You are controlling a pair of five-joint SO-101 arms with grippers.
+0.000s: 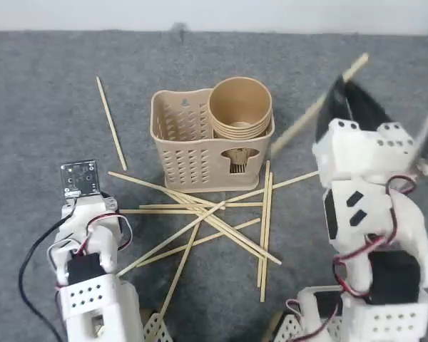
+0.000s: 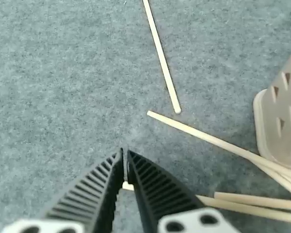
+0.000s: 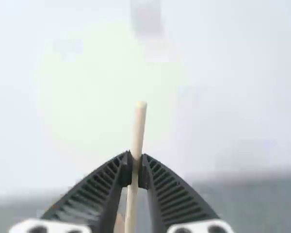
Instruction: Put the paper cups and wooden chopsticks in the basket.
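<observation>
A beige perforated basket [image 1: 189, 146] stands mid-table with a stack of paper cups [image 1: 240, 107] inside its right part. Several wooden chopsticks [image 1: 207, 221] lie crossed on the grey carpet in front of it. My right gripper [image 3: 136, 158] is raised to the right of the basket, shut on a chopstick [image 3: 139, 121]; in the high view that chopstick [image 1: 310, 110] slants from upper right down toward the basket's rim. My left gripper [image 2: 124, 154] is shut and holds nothing, low over the carpet left of the pile, with a chopstick end [image 2: 127, 186] lying beneath its tips.
One lone chopstick [image 1: 110, 121] lies apart to the left of the basket, also seen as the chopstick [image 2: 161, 56] ahead of the left gripper. The basket's corner [image 2: 281, 121] is beside it. Open carpet stretches left and behind.
</observation>
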